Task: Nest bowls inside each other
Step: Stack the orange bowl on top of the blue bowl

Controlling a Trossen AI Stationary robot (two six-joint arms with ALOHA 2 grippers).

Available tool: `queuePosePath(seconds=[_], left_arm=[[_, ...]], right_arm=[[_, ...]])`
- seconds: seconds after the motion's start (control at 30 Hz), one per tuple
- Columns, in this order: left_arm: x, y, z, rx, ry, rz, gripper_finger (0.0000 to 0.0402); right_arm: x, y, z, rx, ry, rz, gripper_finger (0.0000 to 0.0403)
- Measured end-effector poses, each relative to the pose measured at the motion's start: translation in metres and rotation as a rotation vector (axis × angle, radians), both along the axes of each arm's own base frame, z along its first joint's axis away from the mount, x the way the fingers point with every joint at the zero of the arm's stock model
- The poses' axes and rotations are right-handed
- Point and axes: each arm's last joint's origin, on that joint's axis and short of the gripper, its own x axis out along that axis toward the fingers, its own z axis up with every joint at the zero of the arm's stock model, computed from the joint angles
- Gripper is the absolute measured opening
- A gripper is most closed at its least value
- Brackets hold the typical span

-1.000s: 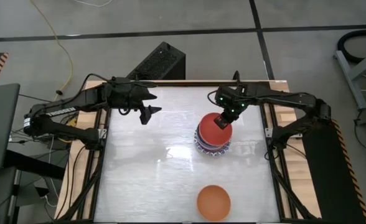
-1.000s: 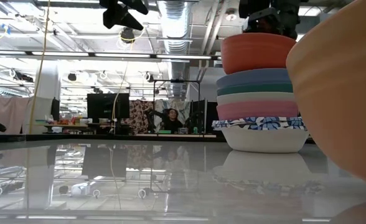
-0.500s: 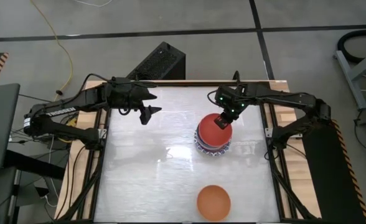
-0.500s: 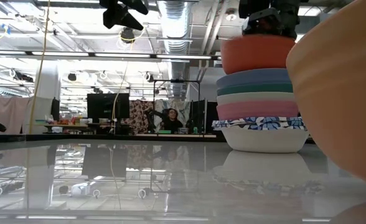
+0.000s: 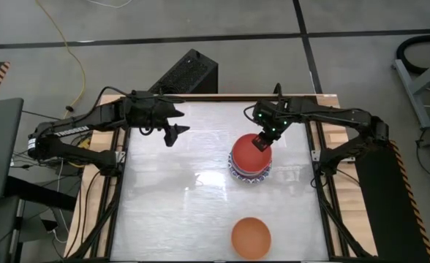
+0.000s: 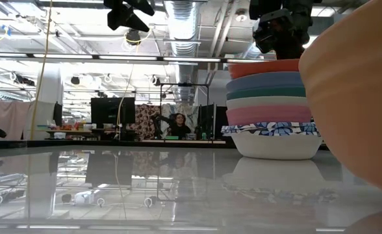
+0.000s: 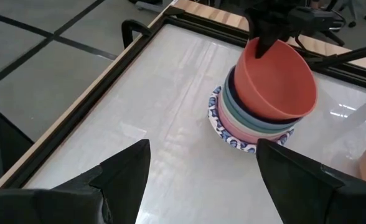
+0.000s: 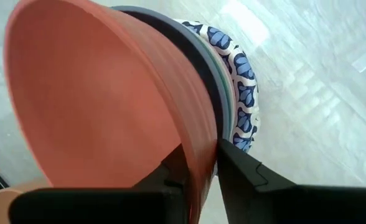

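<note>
high: my right gripper (image 5: 262,142) sits at the rim of the red bowl (image 5: 249,156), which tops the stack (image 5: 238,171) mid-table. Orange bowl (image 5: 251,237) alone at the near edge. Left gripper (image 5: 172,134) hangs well apart, fingers spread, holding nothing.
low: smooth rounded bands, red (image 6: 262,67) sunk into blue (image 6: 264,80), then green, cream, pink, over a blue-and-white patterned bowl (image 6: 271,129). Glossy table (image 6: 113,188) mirrors everything.
left wrist: red bowl (image 7: 276,81) tilts a bit in the stack.
right wrist: fingers (image 8: 248,171) straddle the thin matte red rim (image 8: 198,149), slightly parted; can't tell if they're pinching it.
</note>
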Motion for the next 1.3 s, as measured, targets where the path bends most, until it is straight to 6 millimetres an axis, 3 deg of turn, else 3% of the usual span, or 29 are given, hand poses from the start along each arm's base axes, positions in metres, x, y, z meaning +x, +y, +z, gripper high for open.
queuePosePath(seconds=[0.6,0.83,1.1,1.3], left_arm=[[-0.001,0.000,-0.003,-0.009,0.034,0.000,0.0281],[-0.002,0.000,-0.004,-0.010,0.040,0.000,0.0281],[-0.002,-0.001,-0.005,-0.008,0.059,-0.003,0.0281],[-0.002,-0.001,-0.005,-0.008,0.059,-0.004,0.0281]], right_arm=[[0.000,-0.001,0.001,-0.034,-0.004,0.000,0.0178],[-0.001,-0.001,0.002,-0.032,-0.003,-0.004,0.0186],[-0.007,0.001,0.028,-0.057,-0.038,0.016,0.0184],[-0.013,-0.001,0.029,-0.060,-0.009,0.009,0.0184]])
